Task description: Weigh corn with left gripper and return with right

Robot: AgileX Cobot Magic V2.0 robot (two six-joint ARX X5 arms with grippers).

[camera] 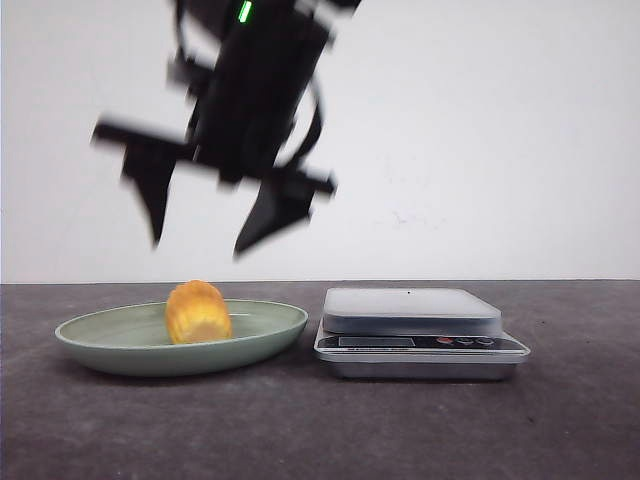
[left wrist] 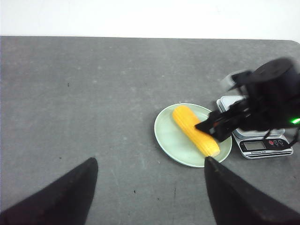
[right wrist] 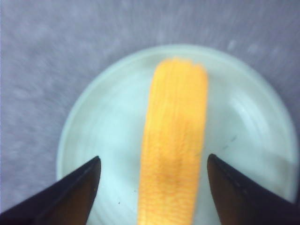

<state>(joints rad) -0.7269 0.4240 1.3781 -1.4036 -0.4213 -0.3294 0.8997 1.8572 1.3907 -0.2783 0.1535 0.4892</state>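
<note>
The corn (camera: pixel 198 312), a yellow-orange cob, lies in a pale green plate (camera: pixel 100 335) left of the scale (camera: pixel 410 312). My right gripper (camera: pixel 198 245) hangs open straight above the cob and is blurred. In the right wrist view the corn (right wrist: pixel 176 140) runs between the spread fingers of the right gripper (right wrist: pixel 153 157), untouched, on the plate (right wrist: pixel 93 122). My left gripper (left wrist: pixel 151 160) is open and empty over bare table. It sits well away from the corn (left wrist: pixel 194 130) and the plate (left wrist: pixel 168 136), and it does not show in the front view.
The silver digital scale (left wrist: pixel 258 145) stands right beside the plate, with its platform bare. In the left wrist view the right arm (left wrist: pixel 262 108) hangs over the plate and scale. Dark grey tabletop surrounds both, with a white wall behind.
</note>
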